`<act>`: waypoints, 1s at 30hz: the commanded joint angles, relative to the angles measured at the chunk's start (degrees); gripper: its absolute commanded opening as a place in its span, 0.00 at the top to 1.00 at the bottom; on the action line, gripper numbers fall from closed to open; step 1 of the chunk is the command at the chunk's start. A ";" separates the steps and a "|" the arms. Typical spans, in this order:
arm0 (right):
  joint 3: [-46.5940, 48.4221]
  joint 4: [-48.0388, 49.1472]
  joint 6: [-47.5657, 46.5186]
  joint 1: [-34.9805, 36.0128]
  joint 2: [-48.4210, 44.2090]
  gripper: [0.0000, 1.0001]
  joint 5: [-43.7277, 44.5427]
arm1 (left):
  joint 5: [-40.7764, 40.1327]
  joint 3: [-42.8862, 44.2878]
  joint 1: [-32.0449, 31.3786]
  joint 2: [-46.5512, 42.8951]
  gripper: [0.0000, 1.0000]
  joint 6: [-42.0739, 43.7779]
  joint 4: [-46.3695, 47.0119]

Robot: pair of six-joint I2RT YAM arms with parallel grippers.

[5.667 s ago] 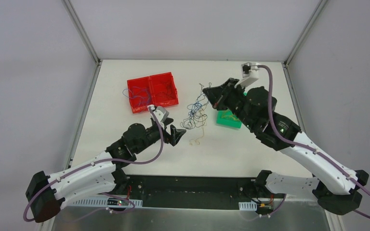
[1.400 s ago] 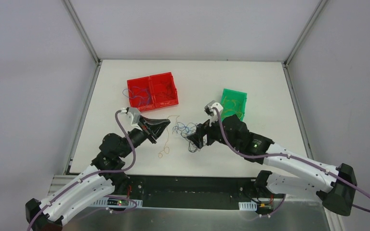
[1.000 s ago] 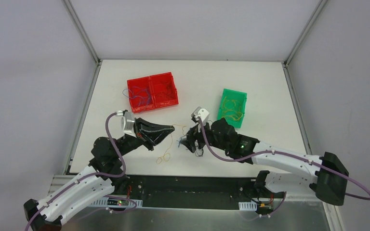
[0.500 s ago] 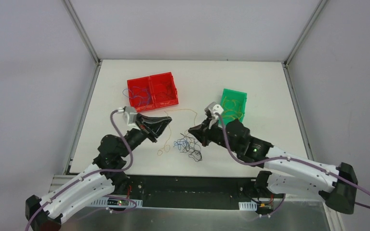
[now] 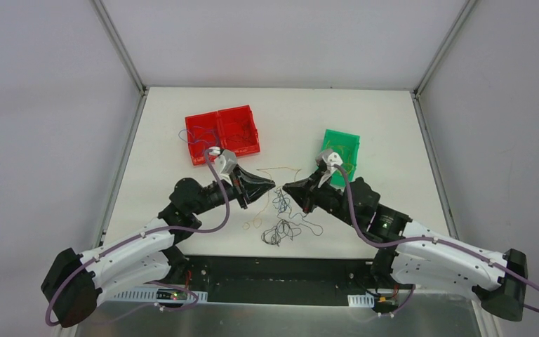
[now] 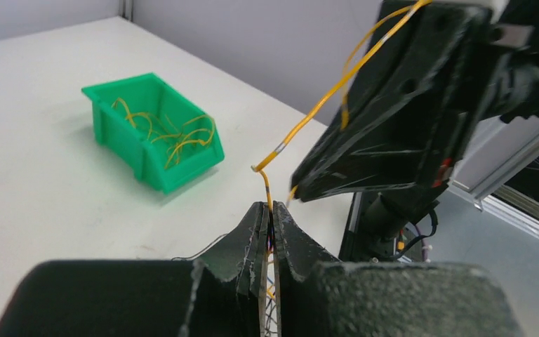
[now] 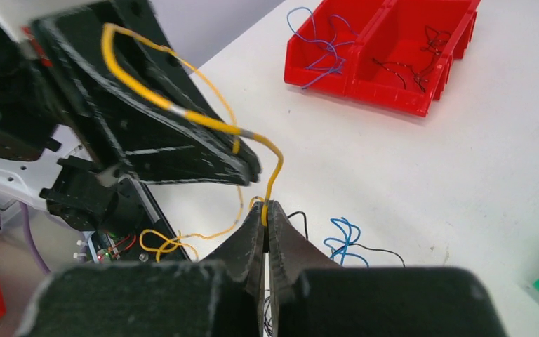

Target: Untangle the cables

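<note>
The cables [image 5: 281,223] are hair-thin blue, black and yellow wires in a loose tangle on the white table, below both grippers. My left gripper [image 5: 269,187] and right gripper [image 5: 286,187] meet almost tip to tip above the tangle. A yellow cable [image 5: 278,170] arcs between them. In the left wrist view my left gripper [image 6: 269,208] is shut on the yellow cable [image 6: 309,111], with darker strands in the same jaws. In the right wrist view my right gripper [image 7: 265,208] is shut on the yellow cable [image 7: 203,120]. A blue cable [image 7: 343,232] lies beyond it.
A red double bin [image 5: 223,133] at the back left holds blue and dark wires. A green bin [image 5: 341,154] right of centre holds yellow ones. A loose yellow loop [image 5: 255,223] lies left of the tangle. The arm bases line the table's near edge.
Both grippers have moved together until their tips nearly touch. The right gripper shut on the yellow cable within the last second. The tangle now lies lower, nearer the front edge.
</note>
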 commanded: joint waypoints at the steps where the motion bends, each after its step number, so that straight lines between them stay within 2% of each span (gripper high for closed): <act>1: 1.46 0.48 1.16 0.02 1.41 1.00 1.86 | 4.76 -0.30 -0.71 -2.02 0.94 0.22 6.83; 8: 0.86 0.66 1.14 0.01 0.19 1.00 2.04 | 7.02 1.50 -0.98 3.28 0.93 -1.53 8.58; 13: 0.46 0.82 1.14 0.05 -0.88 1.00 1.89 | 3.90 0.39 -1.01 1.96 0.82 -0.24 7.72; 23: 0.47 1.01 1.34 0.08 -0.81 1.00 0.24 | 2.66 1.08 -1.01 2.52 0.67 0.23 5.84; 30: 0.11 1.62 1.71 0.02 -1.32 1.00 -0.49 | 3.13 2.03 -1.01 3.43 0.71 0.62 4.15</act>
